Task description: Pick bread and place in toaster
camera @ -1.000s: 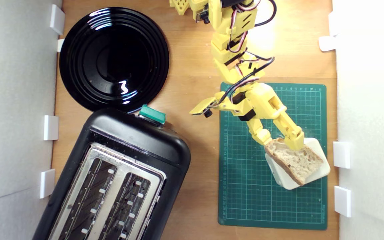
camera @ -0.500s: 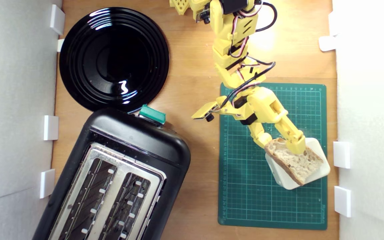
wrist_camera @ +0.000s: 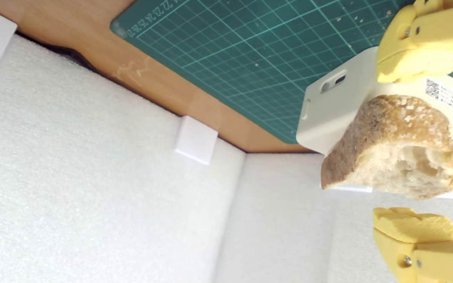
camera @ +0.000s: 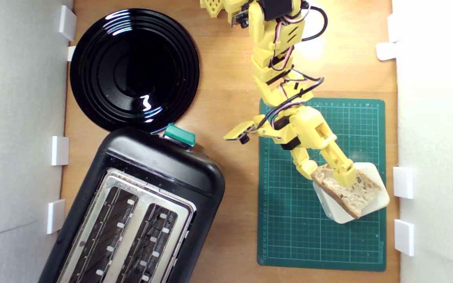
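The yellow plastic hand (wrist_camera: 415,151) stands wide open, one finger on each side of the crust end of the bread (wrist_camera: 391,147), a rustic wedge-shaped slice with pale, holey crumb and brown crust. In the wrist view clear gaps show between both fingertips and the slice, so nothing is gripped yet.

The bread (camera: 346,190) lies flat on a cream rounded-square plastic block (camera: 380,200), which sits on the green gridded cutting mat (camera: 297,220) near the white foam wall (camera: 435,118). The large black toaster with a silver metal top (camera: 140,212) and a teal-green lever (camera: 180,135) stands well apart from the bread, across a strip of bare wooden table (camera: 234,98), next to the round glossy black plate (camera: 134,68).

The main risk, as I judge it, is the bite itself: only the narrow crust end lies between the fingers, so the slice may pivot or droop once lifted, or tear through its airy crumb. A finger closing low could also catch the block and drag it along. Later, the toaster sits skewed to the mat, so a slice carried tilted could snag on a slot edge.
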Available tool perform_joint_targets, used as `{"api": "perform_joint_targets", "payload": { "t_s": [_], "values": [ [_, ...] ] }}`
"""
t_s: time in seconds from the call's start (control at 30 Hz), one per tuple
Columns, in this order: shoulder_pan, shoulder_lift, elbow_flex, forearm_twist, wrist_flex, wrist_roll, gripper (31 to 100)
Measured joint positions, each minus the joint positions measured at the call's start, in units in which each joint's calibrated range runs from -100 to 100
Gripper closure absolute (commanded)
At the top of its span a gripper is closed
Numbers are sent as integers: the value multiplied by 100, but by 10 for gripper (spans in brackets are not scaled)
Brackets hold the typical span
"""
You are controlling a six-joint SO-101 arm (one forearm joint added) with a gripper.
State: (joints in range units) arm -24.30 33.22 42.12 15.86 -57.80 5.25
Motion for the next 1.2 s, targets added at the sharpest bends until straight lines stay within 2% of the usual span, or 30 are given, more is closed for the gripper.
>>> {"api": "perform_joint_targets", "payload": {
  "t_s": [0.13,0.37,0.67,1.0,1.2],
  "values": [
    [0,0,0,0,0,0,487],
    [0,0,0,0,0,0,536],
    [0,0,0,-9,0,0,640],
    [0,0,-18,-9,-8,-5,718],
    [0,-50,-18,-9,102,-5,729]
  ]
}}
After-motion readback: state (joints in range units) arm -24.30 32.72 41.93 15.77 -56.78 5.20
